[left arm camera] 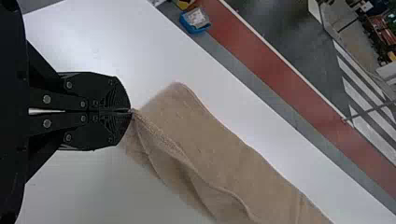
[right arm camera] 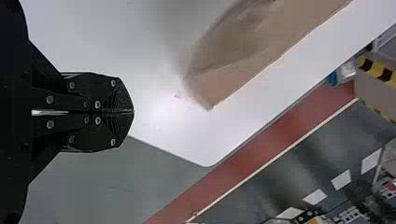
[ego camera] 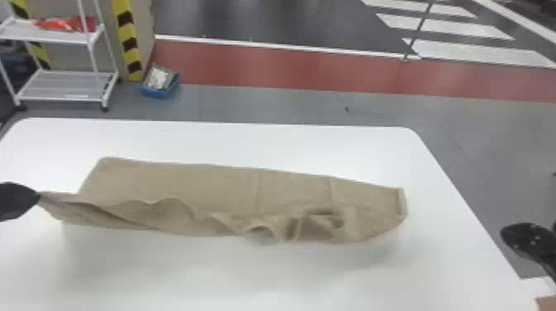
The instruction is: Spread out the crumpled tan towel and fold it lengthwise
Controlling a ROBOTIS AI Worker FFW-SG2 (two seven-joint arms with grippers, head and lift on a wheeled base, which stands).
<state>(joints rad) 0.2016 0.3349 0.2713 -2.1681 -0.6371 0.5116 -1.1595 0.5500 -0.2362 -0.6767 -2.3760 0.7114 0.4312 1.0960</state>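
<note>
Nearest, off to the right by the edge of the white table (ego camera: 256, 281), I see the right gripper (ego camera: 505, 235), closed on nothing. At the left, the left gripper (ego camera: 37, 197) pinches the near left corner of the tan towel (ego camera: 215, 186). The towel stretches left to right across the table, ruffled along its near side, smoother on the far side. Beyond, on the floor at far left, are a blue bin (ego camera: 159, 92) and a white shelf cart (ego camera: 62, 98).
</note>
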